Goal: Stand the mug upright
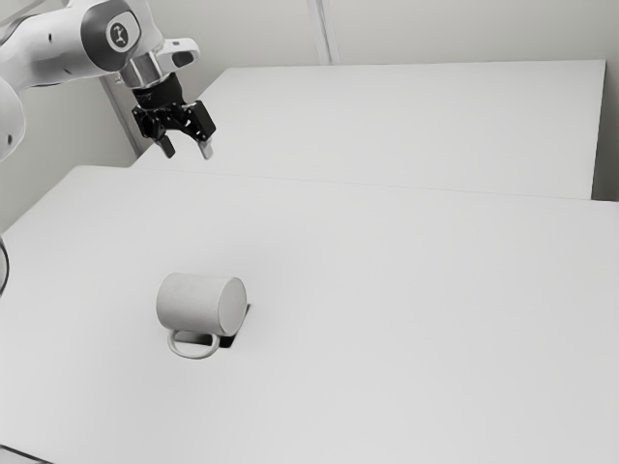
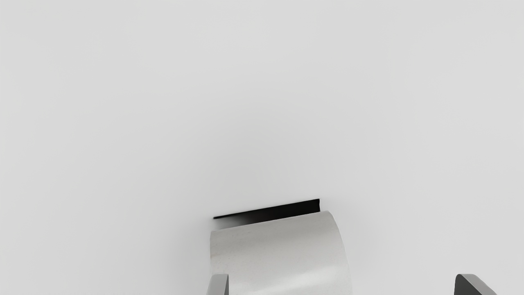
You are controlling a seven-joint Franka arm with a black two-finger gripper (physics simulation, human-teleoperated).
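With gripper point(image 1: 188, 154) wide apart above coffee mug point(image 1: 198, 304), sideways, well inside the edges of the tabletop point(image 1: 435, 329): grasp squarely, lift clear, rotate base-down!

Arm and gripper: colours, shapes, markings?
White, rounded arm; dark grey band bearing a round logo. Silvery collar above the black, angular gripper. Two narrow fingers, grey in the wrist view.

Quantities in the scene: one white-and-grey jointed robot arm point(image 1: 58, 46); one black two-finger gripper point(image 1: 187, 155), comprising two fingers point(image 1: 206, 150); one pale grey cylindrical mug point(image 1: 191, 304), with one looped handle point(image 1: 193, 355); one black, straight-edged patch point(image 2: 292, 209); two white flat surfaces point(image 1: 406, 319).
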